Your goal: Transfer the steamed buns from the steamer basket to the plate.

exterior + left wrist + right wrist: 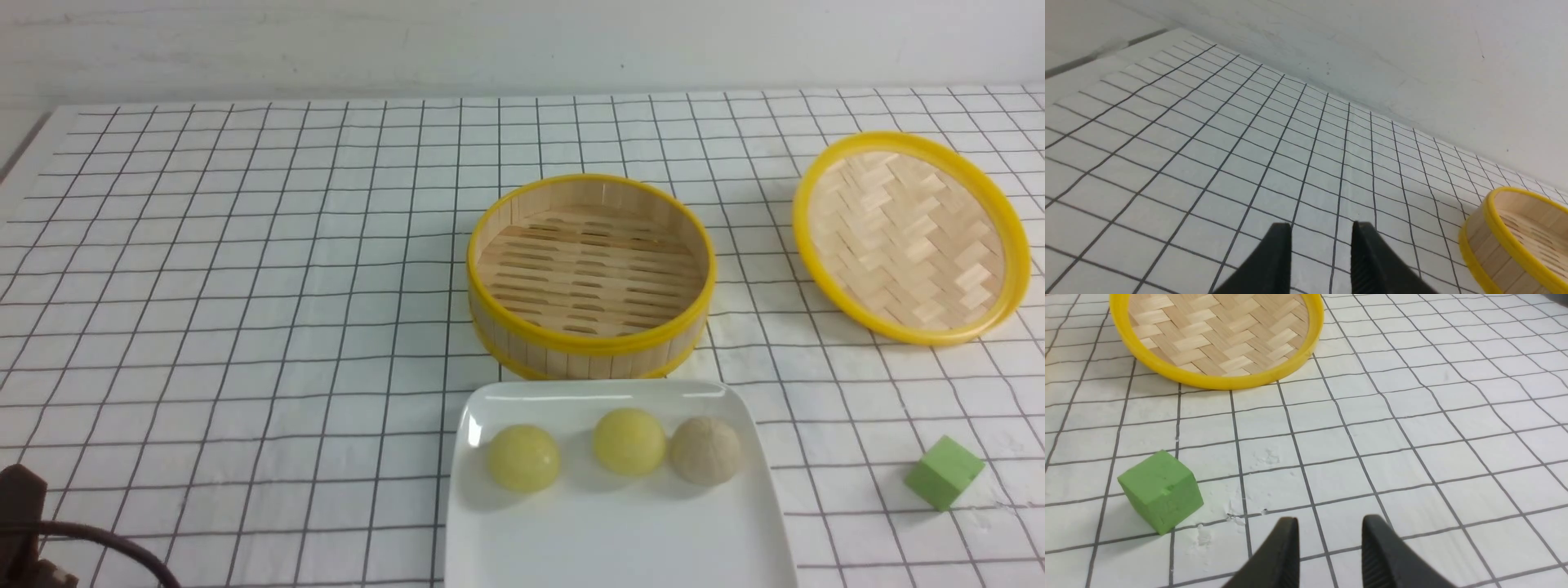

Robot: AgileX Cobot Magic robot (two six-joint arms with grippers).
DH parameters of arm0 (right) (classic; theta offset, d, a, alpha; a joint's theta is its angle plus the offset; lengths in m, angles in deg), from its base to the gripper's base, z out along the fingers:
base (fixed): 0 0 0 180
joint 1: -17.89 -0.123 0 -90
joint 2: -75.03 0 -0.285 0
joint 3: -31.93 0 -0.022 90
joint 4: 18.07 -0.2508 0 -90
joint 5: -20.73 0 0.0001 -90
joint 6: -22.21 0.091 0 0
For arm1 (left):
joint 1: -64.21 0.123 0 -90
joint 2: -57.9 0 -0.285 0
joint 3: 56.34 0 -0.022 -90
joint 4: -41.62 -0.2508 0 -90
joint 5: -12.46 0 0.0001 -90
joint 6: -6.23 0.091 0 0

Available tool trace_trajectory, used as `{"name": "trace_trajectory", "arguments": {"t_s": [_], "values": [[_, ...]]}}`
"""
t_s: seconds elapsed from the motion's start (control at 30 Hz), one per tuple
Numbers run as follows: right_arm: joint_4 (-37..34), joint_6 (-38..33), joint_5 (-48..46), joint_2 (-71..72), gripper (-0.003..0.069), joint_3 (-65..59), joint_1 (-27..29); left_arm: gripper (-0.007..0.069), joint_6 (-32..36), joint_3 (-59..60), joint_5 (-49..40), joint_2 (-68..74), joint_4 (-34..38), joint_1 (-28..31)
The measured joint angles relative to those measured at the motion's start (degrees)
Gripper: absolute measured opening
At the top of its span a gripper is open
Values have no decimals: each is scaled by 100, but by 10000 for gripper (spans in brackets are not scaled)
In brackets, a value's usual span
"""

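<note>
Buns all plated, your two pale yellow smooth buns (pixel 523 457) (pixel 629 442) and pleated beige bun (pixel 705 450) in a row on the glossy white square plate (pixel 620 539), round bamboo steamer basket (pixel 591 278) empty just behind, left gripper (pixel 1322 229) and right gripper (pixel 1330 524) both parted, holding nothing, green cube (pixel 1160 491) near your right one.

- You are looking at a table (pixel 245 286) wearing a white cloth with a dark grid.
- The steamer basket (pixel 591 276) is sitting mid-table, the plate (pixel 612 531) just in front of it.
- The woven lid (pixel 910 235) is lying off to the right, the green cube (pixel 944 471) nearer you.
</note>
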Motion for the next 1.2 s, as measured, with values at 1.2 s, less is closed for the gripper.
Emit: {"name": "trace_trajectory", "arguments": {"t_s": [1.2], "values": [[0, -5, 0, 0, 240, 0, 0, 241, 10384, 6, -1604, -784, 8773, 0]]}}
